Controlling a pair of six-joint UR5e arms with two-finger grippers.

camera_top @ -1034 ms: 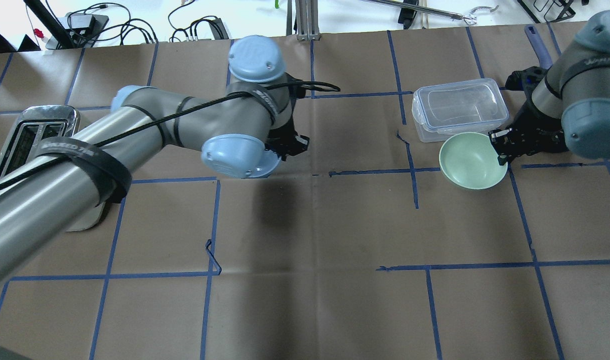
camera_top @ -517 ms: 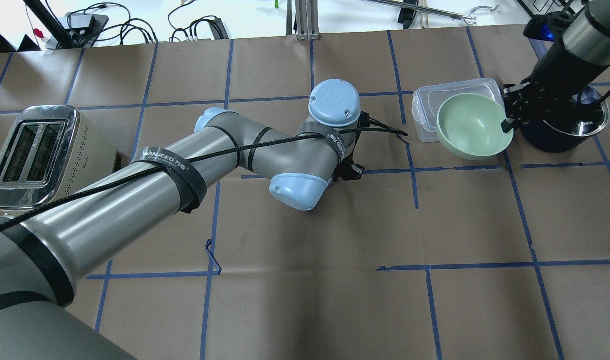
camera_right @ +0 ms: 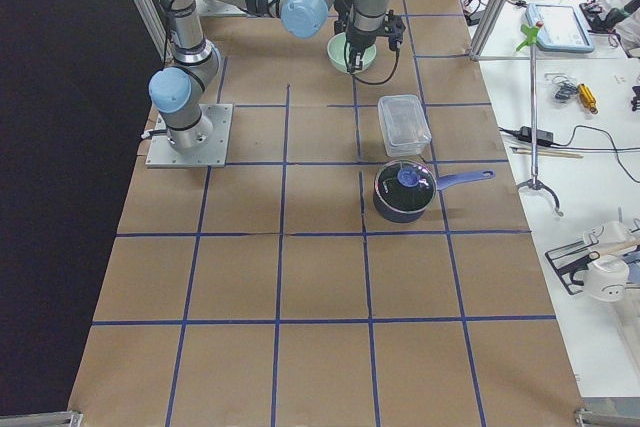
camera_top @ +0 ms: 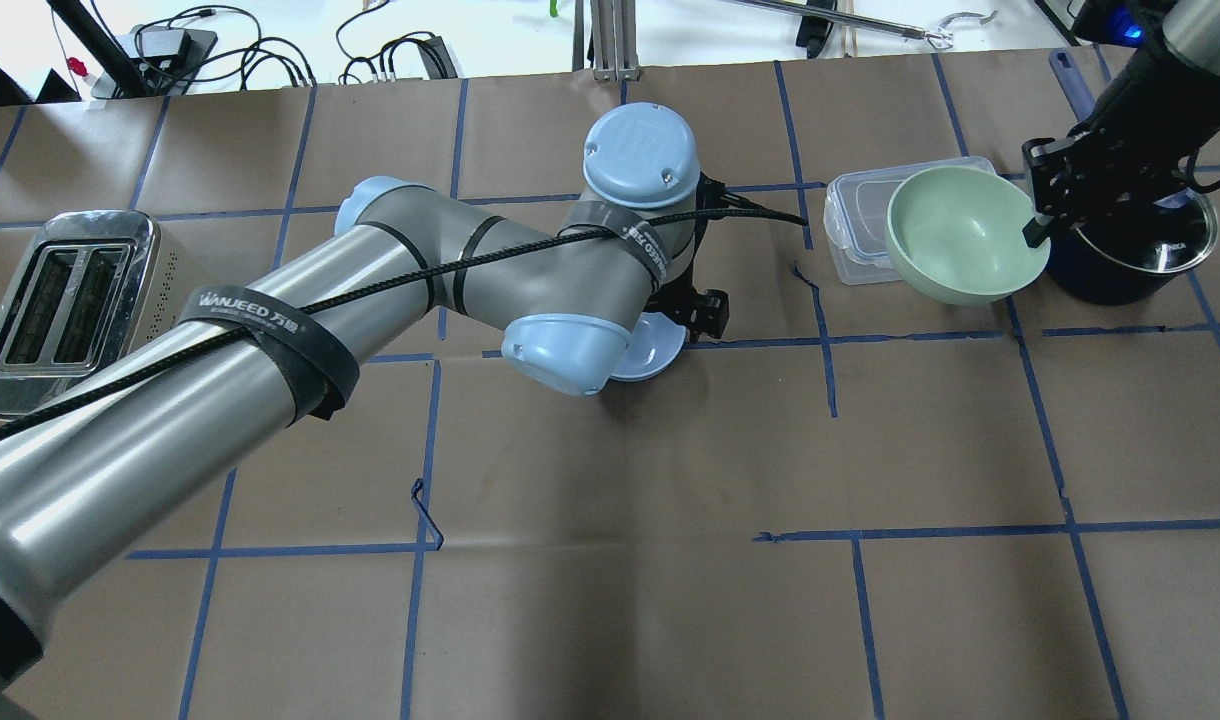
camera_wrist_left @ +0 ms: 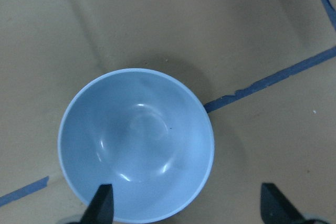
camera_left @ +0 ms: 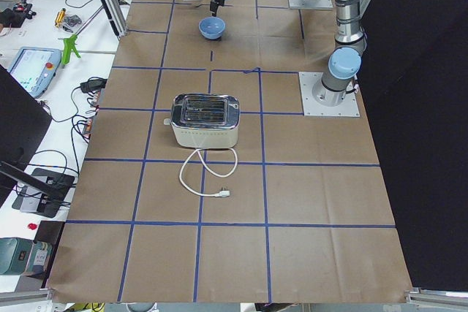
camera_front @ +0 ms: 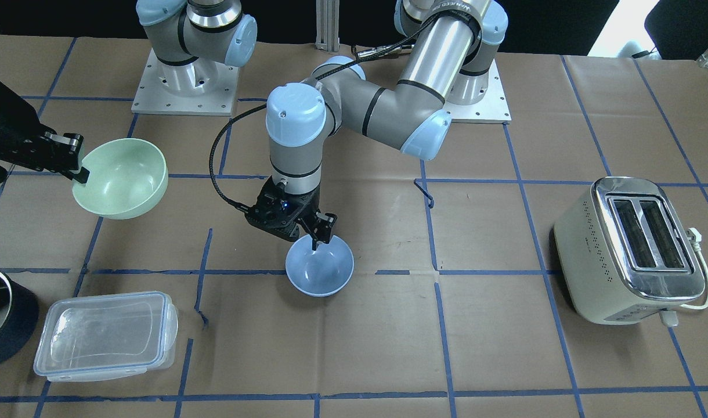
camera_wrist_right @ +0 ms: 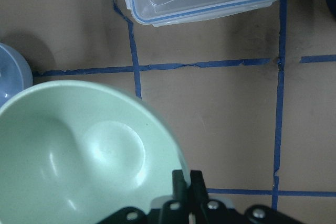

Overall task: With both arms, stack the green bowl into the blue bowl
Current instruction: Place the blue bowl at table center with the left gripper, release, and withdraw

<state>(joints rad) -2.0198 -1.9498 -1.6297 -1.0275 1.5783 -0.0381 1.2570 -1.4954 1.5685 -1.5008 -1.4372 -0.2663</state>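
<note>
The pale green bowl (camera_front: 122,177) hangs tilted above the table, with my right gripper (camera_front: 78,174) shut on its rim; it also shows in the overhead view (camera_top: 965,235) and the right wrist view (camera_wrist_right: 79,150). The light blue bowl (camera_front: 320,266) sits upright on the table near the middle, mostly hidden under my left arm in the overhead view (camera_top: 655,350). My left gripper (camera_front: 322,229) is open and empty just above the blue bowl's rim (camera_wrist_left: 136,145), one finger over the bowl and one outside it.
A clear lidded container (camera_front: 104,334) lies on the table below and beyond the green bowl. A dark pot (camera_top: 1130,260) stands under my right wrist. A toaster (camera_front: 632,249) stands at the robot's far left. Blue tape lines cross the brown paper.
My right gripper has lifted the green bowl off the table and raised it higher, on my side of the container. My left arm has set the blue bowl down and let go of it.
</note>
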